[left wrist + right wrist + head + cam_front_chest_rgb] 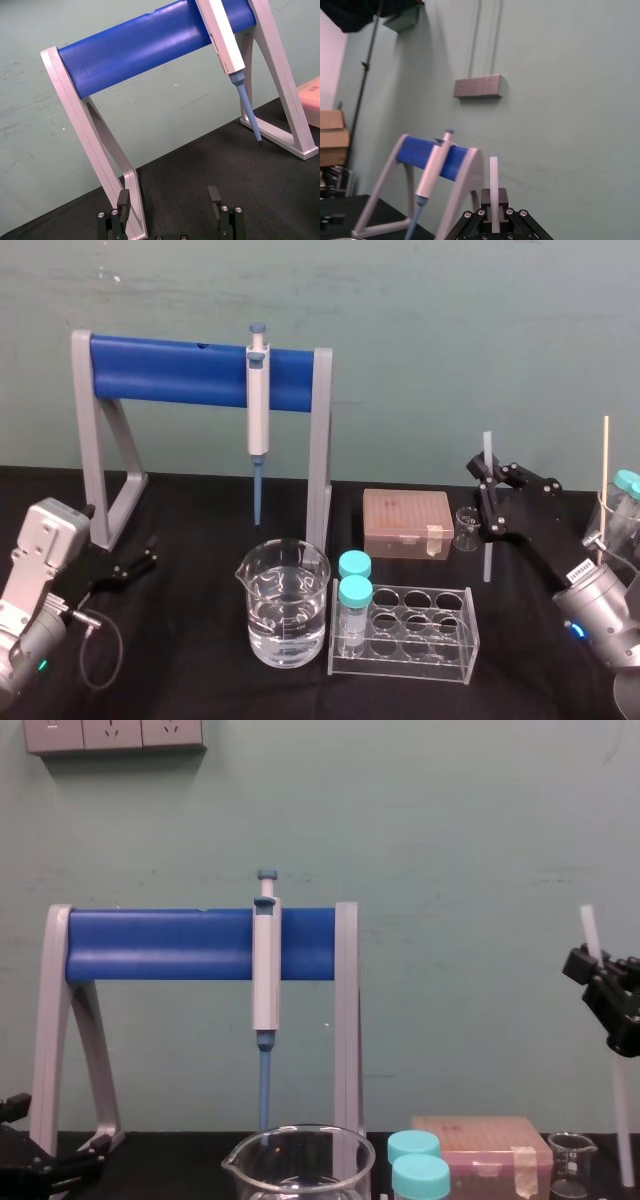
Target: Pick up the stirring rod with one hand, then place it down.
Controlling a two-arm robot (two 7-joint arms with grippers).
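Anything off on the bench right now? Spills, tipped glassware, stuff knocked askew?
Nothing stands out. The right gripper holds the stirring rod upright near the small beaker. The large beaker stands level with no spill, the pipette hangs straight on its stand, and the left gripper sits open at the left.

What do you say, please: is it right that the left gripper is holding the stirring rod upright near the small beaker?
Not quite: it is the right gripper that is holding the stirring rod upright near the small beaker, as the head view shows. The left gripper sits open and empty by the pipette stand.
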